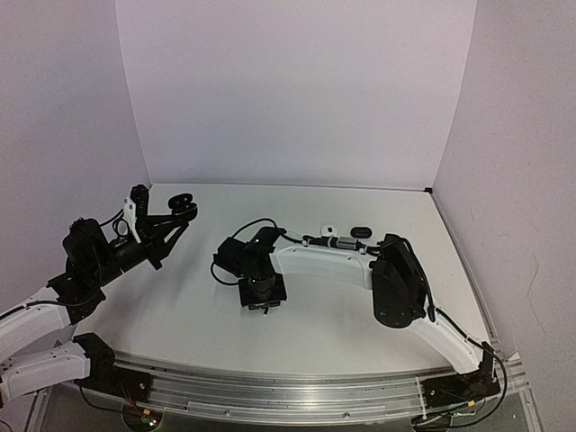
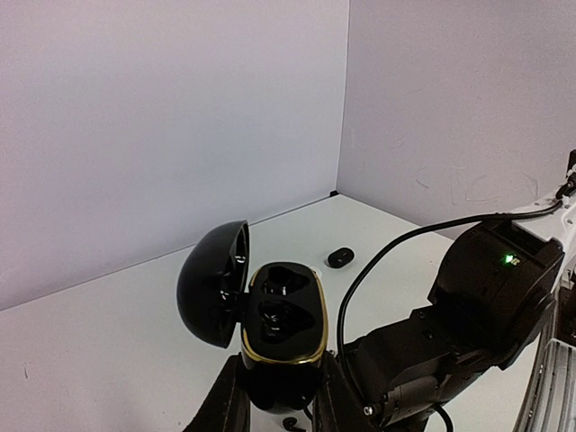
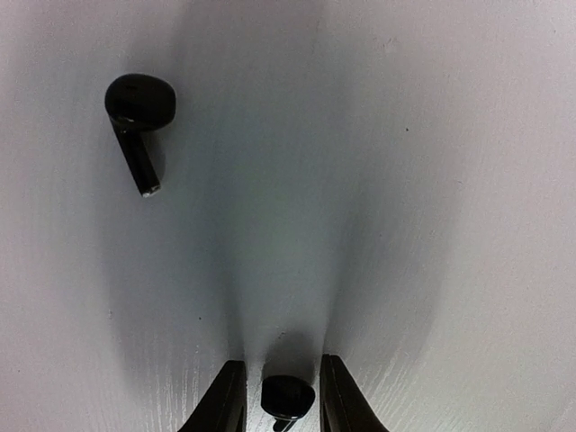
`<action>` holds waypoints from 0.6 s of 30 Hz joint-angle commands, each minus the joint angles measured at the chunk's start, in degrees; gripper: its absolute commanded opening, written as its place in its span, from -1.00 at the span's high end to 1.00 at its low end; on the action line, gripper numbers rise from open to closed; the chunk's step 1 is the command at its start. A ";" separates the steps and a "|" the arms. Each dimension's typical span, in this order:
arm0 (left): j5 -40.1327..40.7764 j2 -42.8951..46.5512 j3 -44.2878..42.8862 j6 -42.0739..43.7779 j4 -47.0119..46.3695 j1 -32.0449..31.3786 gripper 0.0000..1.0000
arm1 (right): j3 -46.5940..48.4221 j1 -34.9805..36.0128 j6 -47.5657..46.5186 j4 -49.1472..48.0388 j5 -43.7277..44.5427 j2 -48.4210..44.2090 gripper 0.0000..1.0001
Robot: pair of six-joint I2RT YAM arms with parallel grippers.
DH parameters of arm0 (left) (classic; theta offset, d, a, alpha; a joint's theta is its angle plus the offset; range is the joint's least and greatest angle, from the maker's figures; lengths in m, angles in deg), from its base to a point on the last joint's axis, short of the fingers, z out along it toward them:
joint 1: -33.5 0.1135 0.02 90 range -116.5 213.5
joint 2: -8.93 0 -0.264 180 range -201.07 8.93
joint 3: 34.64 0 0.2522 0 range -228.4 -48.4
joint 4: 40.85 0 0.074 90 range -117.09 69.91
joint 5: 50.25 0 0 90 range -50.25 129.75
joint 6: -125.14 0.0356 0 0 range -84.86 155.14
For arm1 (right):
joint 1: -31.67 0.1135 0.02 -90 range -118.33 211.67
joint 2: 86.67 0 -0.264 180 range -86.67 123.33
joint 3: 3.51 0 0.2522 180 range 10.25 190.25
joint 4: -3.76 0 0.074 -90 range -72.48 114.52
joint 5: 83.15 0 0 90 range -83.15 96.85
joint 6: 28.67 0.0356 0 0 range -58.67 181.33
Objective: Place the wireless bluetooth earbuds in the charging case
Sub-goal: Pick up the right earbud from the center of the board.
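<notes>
1. my left hand (image 2: 281, 400) is raised above the white desk (image 1: 180, 301) on the left. its fingers are pressed onto the base of a glossy black, pebble-shaped charging case with a gold rim (image 2: 283, 340).
2. the case's domed lid (image 2: 214, 283) stands hinged open to the left. i see 2 dark wells (image 2: 281, 315) inside, but i cannot tell whether anything sits in them.
3. my right hand (image 3: 281, 409) points down at the desk near its middle, with a small glossy black earbud (image 3: 288, 396) lying between its 2 fingers.
4. those fingers stand close on either side of the bud, only narrowly spread. i cannot tell whether they are pinching it.
5. a second black earbud with a short stem (image 3: 135, 117) lies on the desk well apart from the hand, up and to the left in the right wrist view.
6. further back, beyond the right arm (image 1: 396, 279), a small white pebble-like case (image 1: 328, 230) and a small black oval object (image 1: 361, 230) lie near each other on the desk.
</notes>
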 commanded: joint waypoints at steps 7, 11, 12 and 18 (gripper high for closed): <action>-0.42 -0.09 -0.52 -0.49 -2.31 -0.22 1.00 | -0.54 0.67 -1.51 2.09 2.33 0.48 0.59; -0.60 -0.19 -0.56 -0.55 -2.27 -0.23 1.00 | -0.63 0.70 -2.39 2.09 2.86 0.61 0.72; -0.69 -0.14 -0.53 -0.55 -2.31 -0.22 1.00 | -0.62 0.67 -2.63 2.09 2.90 0.55 0.76; -1.14 -0.18 -0.38 -0.09 -2.69 -0.17 1.00 | 0.53 0.66 -4.65 1.66 4.88 -0.35 0.92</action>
